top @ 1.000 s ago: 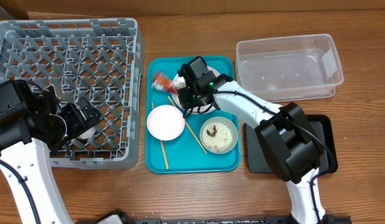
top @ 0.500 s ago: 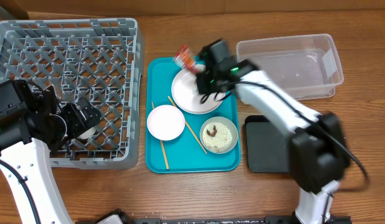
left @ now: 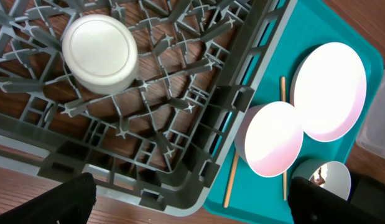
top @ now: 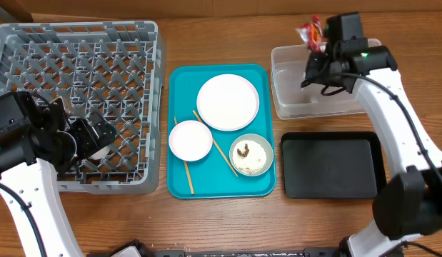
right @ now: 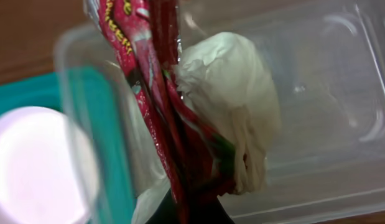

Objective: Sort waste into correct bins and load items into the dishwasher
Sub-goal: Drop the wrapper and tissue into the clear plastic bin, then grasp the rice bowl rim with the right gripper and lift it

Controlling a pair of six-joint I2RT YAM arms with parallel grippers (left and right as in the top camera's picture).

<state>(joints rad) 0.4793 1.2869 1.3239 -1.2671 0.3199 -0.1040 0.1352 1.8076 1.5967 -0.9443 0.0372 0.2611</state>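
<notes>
Presently the red wrapper (right: 156, 93) and the white tissue (right: 232, 106) hang pinched together in my right gripper (top: 320, 41), over the left end of the clear tub (top: 335, 96) at the overhead view's upper right. I judge this the waste-sorting step: next, spread the fingers over the tub. My arm stretches up the right edge.

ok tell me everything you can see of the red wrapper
The wrapper is crumpled, glossy red film with pale print, bunched into a long twisted strip. The right gripper pinches it together with a white tissue pressed against its side. It hangs in the air over the left end of the clear tub, touching nothing else.
</notes>
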